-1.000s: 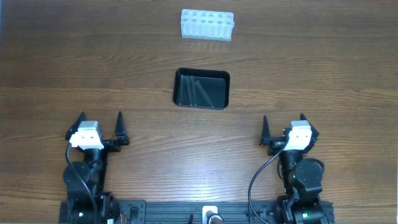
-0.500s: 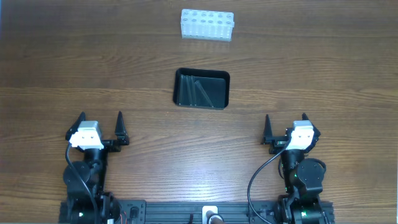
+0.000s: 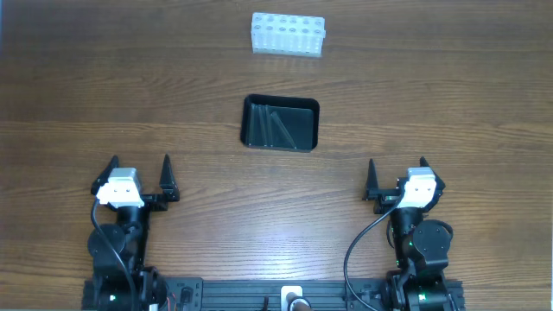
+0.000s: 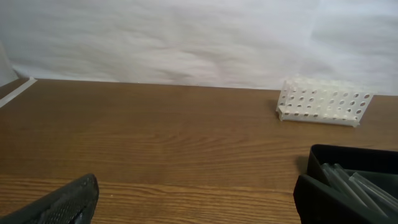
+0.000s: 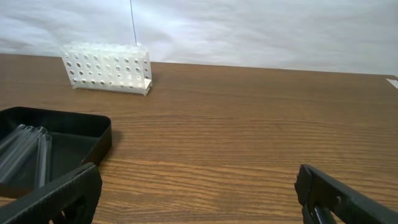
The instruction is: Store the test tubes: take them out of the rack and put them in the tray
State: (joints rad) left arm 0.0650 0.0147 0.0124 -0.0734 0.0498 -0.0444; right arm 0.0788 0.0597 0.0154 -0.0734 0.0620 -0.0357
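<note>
A white test tube rack stands at the far middle of the table, also seen as the rack and the rack; I see no tubes standing in it. A black tray lies in the middle with several clear test tubes inside, and the tubes and tubes show lying flat in it. My left gripper is open near its base at the front left. My right gripper is open at the front right. Both are far from the tray and hold nothing.
The brown wooden table stretches wide on all sides of the tray. A white backdrop rises behind the far edge. Black arm bases and a rail run along the near edge.
The right gripper has shifted very slightly to the right since a second ago. Nothing else has moved.
</note>
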